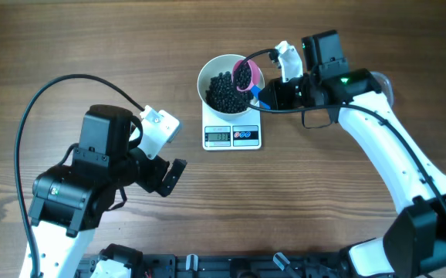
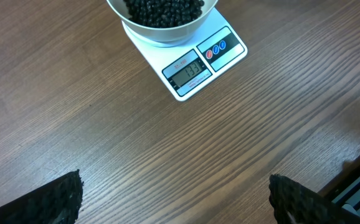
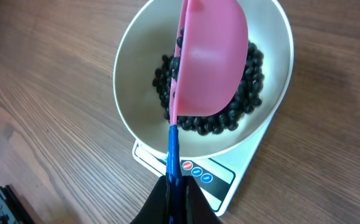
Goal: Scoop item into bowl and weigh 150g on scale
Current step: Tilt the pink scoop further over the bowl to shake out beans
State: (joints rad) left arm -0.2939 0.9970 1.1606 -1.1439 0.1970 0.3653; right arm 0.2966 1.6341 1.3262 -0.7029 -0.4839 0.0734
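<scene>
Bowl [image 3: 136,81] holding black beads [image 3: 214,122], pink scoop [image 3: 211,56] tilted above

Wood-grain table [image 1: 69,31], overhead view, grain running left-right. Directly on it: one white sq. digital scale [image 1: 232,136], approx. mid-width, toward the far edge. Scale's LCD & coloured btns face the near edge. Darker knotty grain shows on the wood far left of the scale.

Black beads [image 1: 223,91]; plain white bowl [image 1: 207,73]; white scale [image 1: 232,127] with grey display [image 2: 187,70], red and blue buttons [image 2: 217,48]; pink scoop [image 1: 244,75], blue handle [image 3: 174,149]; brown wood-grain desk [image 1: 92,46].
</scene>
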